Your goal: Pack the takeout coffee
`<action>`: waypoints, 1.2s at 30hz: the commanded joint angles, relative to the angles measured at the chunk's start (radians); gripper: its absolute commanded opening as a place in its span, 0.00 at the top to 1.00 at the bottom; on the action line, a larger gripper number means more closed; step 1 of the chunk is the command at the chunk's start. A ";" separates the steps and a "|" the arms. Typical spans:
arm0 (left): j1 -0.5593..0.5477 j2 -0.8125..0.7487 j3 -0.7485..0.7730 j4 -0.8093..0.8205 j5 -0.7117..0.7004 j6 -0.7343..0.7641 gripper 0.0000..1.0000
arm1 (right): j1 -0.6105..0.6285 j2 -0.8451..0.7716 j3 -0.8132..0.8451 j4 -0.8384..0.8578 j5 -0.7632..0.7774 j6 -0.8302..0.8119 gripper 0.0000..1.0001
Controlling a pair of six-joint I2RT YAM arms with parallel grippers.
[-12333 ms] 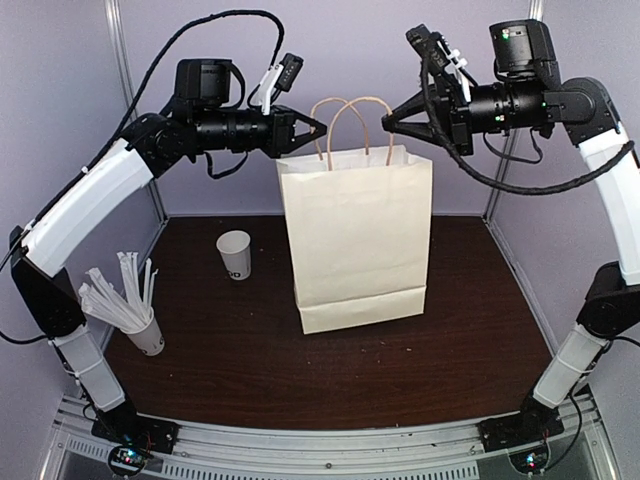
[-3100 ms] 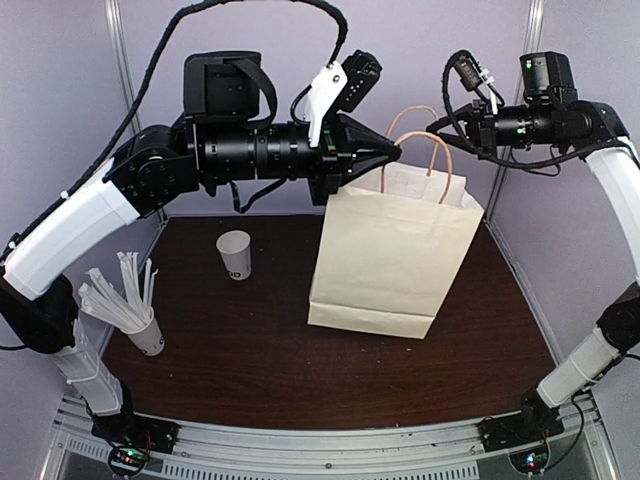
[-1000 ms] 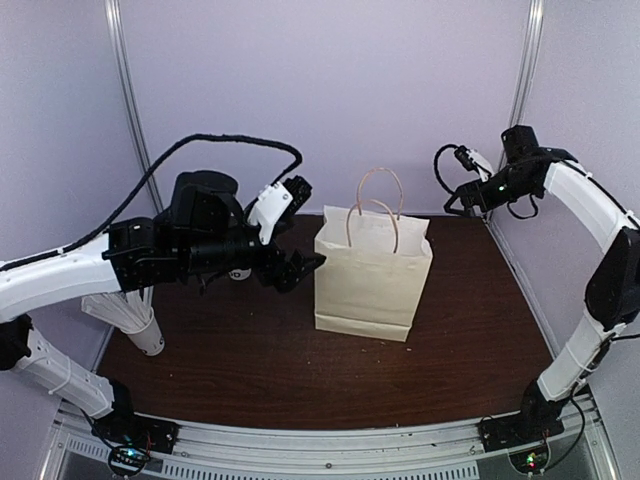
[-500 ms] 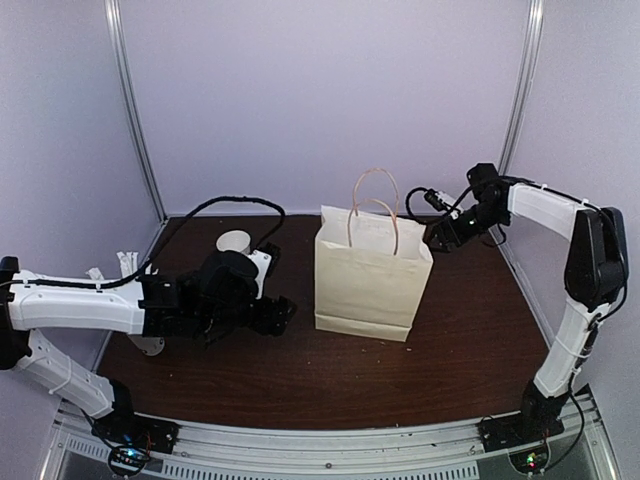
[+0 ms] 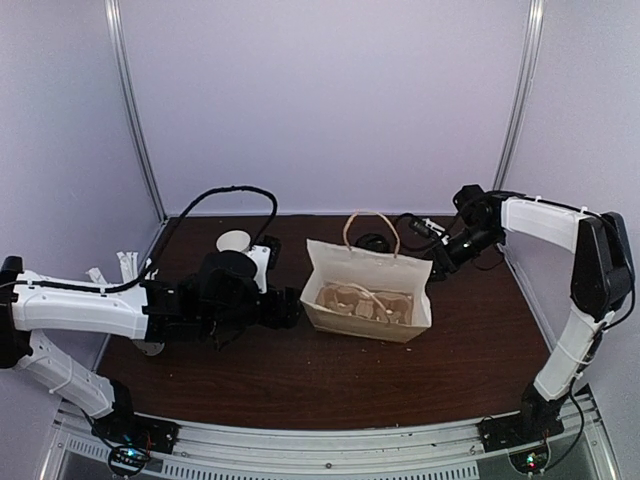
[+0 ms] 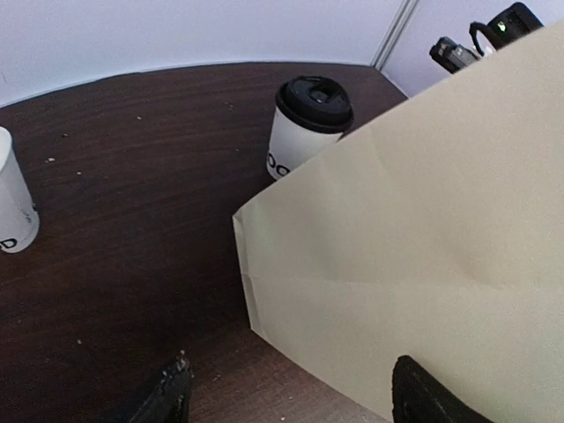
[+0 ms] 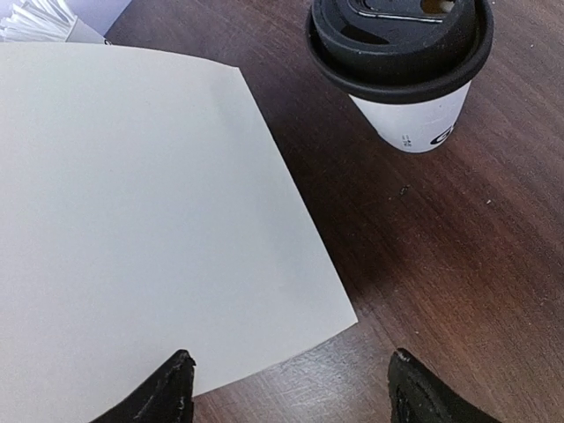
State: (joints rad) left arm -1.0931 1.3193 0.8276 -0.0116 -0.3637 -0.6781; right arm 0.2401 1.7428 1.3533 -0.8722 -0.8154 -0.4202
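The brown table (image 5: 300, 390) is the biggest thing here. A cream paper bag (image 6: 423, 220) stands in the middle of it with its top open and only its back handle up. Both arms reach down low, one on each side of the bag. The left gripper (image 6: 295, 392) is by the bag's left side. Its two fingers are spread wide apart and hold nothing. The right gripper (image 7: 291, 383) is by the bag's far right corner. Its fingers are spread wide too, and they also hold nothing. The takeout coffee (image 7: 401, 70) is not in the bag yet. It stands up straight on the table behind the bag, close in front of the right gripper. I think it is light if it is empty and heavier if there is a drink inside. Its paper side is soft and would squash if pinched too hard. The black lid looks smooth and could pop off, so a good place to hold is around the white side, under the lid, keeping it upright. A plain white cup (image 5: 233, 243) with no lid stands far to the left, and the straws (image 7: 35, 22) are off to that side too.
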 commanded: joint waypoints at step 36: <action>0.101 0.372 0.355 0.303 -0.039 0.188 0.18 | -0.214 0.202 0.185 0.014 -0.033 0.165 0.22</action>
State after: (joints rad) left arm -1.0000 1.8332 1.3022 0.2111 -0.3393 -0.5575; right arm 0.0795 1.9358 1.5593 -0.8516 -0.8345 -0.2394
